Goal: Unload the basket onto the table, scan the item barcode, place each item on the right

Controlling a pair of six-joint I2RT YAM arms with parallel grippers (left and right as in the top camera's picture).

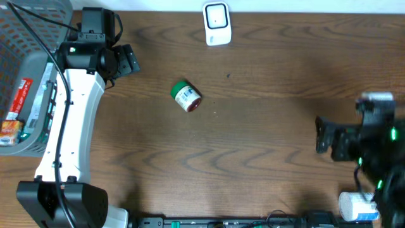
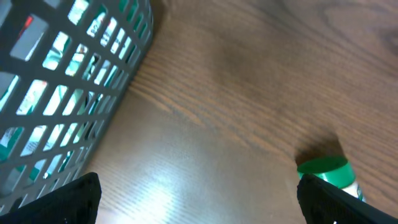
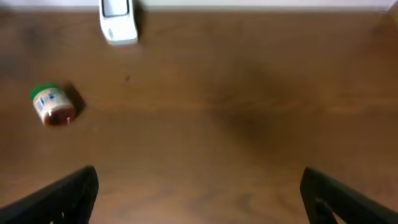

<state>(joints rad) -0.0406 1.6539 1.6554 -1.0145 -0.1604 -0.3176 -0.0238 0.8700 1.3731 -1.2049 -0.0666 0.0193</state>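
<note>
The item, a small jar (image 1: 186, 97) with a green lid and a white label, lies on its side on the brown table, left of centre. It also shows as the jar (image 2: 328, 172) in the left wrist view and the jar (image 3: 53, 104) in the right wrist view. A white barcode scanner (image 1: 217, 24) stands at the table's back edge, and the scanner (image 3: 118, 22) is also in the right wrist view. My left gripper (image 1: 130, 60) is open and empty, up and left of the jar; in its own view the left gripper (image 2: 199, 202) holds nothing. My right gripper (image 1: 323, 136) is open and empty at the far right, as the right gripper (image 3: 199, 196) shows.
A grey mesh basket (image 1: 19, 38) holding packaged goods stands at the far left, close beside the left arm; the basket (image 2: 62, 93) fills the left of the left wrist view. A white container (image 1: 357, 206) lies at the front right corner, by the right arm.
</note>
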